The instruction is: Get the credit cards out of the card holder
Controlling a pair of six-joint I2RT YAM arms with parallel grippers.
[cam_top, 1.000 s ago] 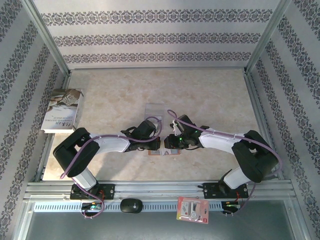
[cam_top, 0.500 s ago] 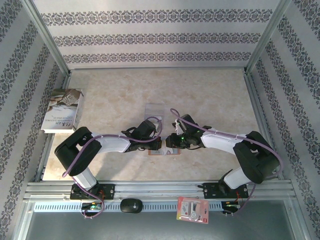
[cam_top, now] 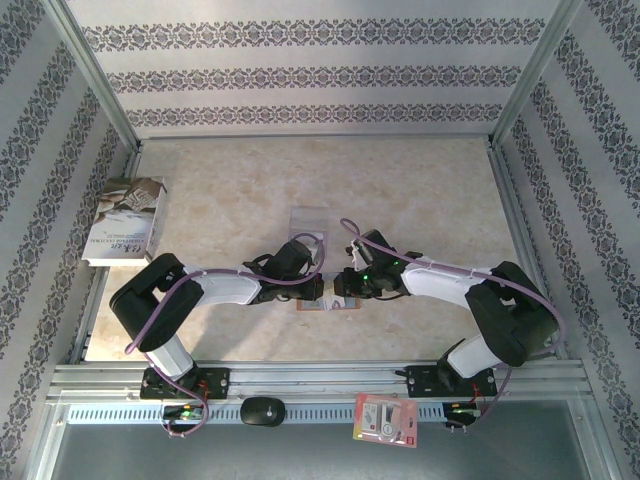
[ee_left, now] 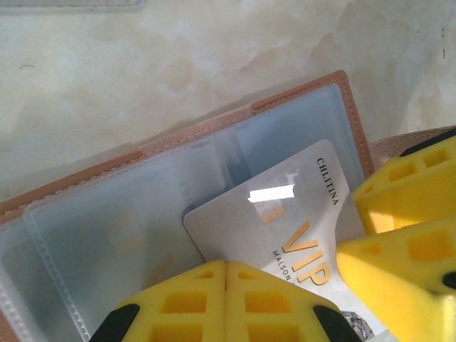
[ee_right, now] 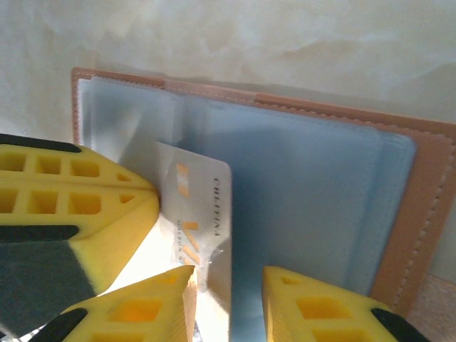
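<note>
Okay, we're mid-extraction: the card holder (ee_left: pixel 164 142) lies open and flat on the marble-look table (ee_left: pixel 214 50), lining up, right under both wrists. One credit card (ee_left: pixel 285 214) pokes out of a translucent grey-blue pocket at a slant, part of it under the plastic. Left gripper (ee_left: pixel 226 285) has its yellow fingers shut tight together, tips at the card's edge, pinching the card by the look of it. Right gripper (ee_right: pixel 228 299) sits on the other side, jaws part-way open and straddling the card's free end; I can't see them clamped on it. So the next move, I'd say, is to close on that free end and draw the card out along the pocket's line while the left lets go of the card. Pull crooked and the holder may lift or slide with it. Writing on the card: "CHLITINA" in small dark capitals, a big gold "VIP", and beneath it a line starting "MAISON", the rest hidden behind the fingers. A faint gold mark shows through the neighbouring pocket; maybe another card, can't be sure.
</note>
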